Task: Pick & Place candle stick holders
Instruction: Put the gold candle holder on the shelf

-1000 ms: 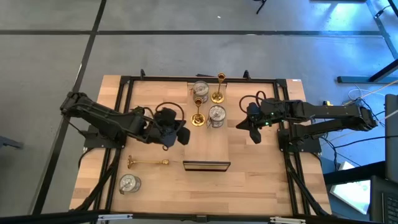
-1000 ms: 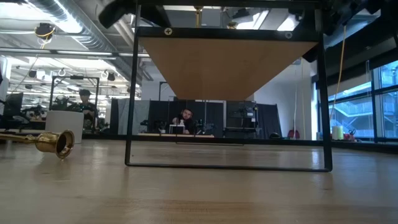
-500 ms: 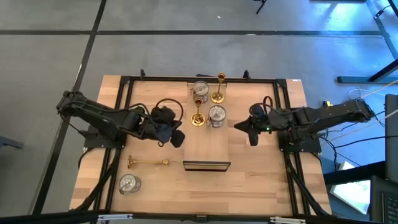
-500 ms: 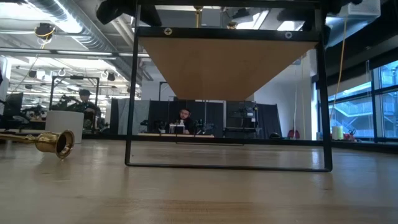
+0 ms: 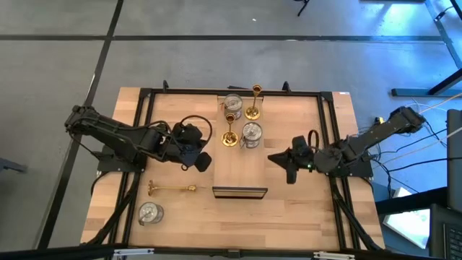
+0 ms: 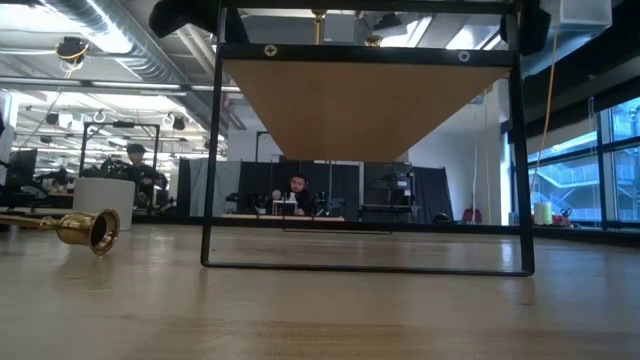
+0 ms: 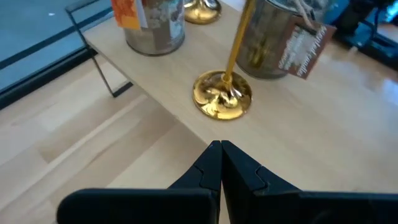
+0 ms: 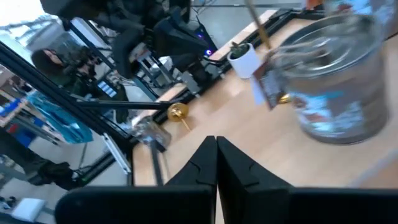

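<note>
Where the light wooden table (image 5: 303, 209) meets its black metal frame (image 5: 144, 94), grey floor surrounds it in the high view; the low view looks across the tabletop into an open workshop with ceiling ducts, windows and a seated person (image 6: 295, 195) far behind. A long wooden board (image 5: 242, 170) lies raised along the table's middle.

Counted in the high view: 3 gold candle stick holders and 3 silvery round cups. On the board's far end stand 2 upright gold sticks (image 5: 253, 101) (image 5: 229, 130) and 2 silvery cups (image 5: 232, 104) (image 5: 251, 134), grouped closely. The third gold stick (image 5: 172, 189) lies on its side on the table, left of the board, and the third silvery cup (image 5: 150, 213) sits near it, toward the near left corner. The small white pot (image 6: 105, 196) appears at the left in the low view, behind the fallen stick.

The left gripper (image 5: 204, 161) hangs at the board's left edge, fingers pressed fully together and holding nothing; its wrist view shows the fingertips (image 7: 221, 155) just short of a gold stick's round base (image 7: 222, 94). The right gripper (image 5: 280, 158) hangs just right of the board, fingers likewise closed tight and empty.
</note>
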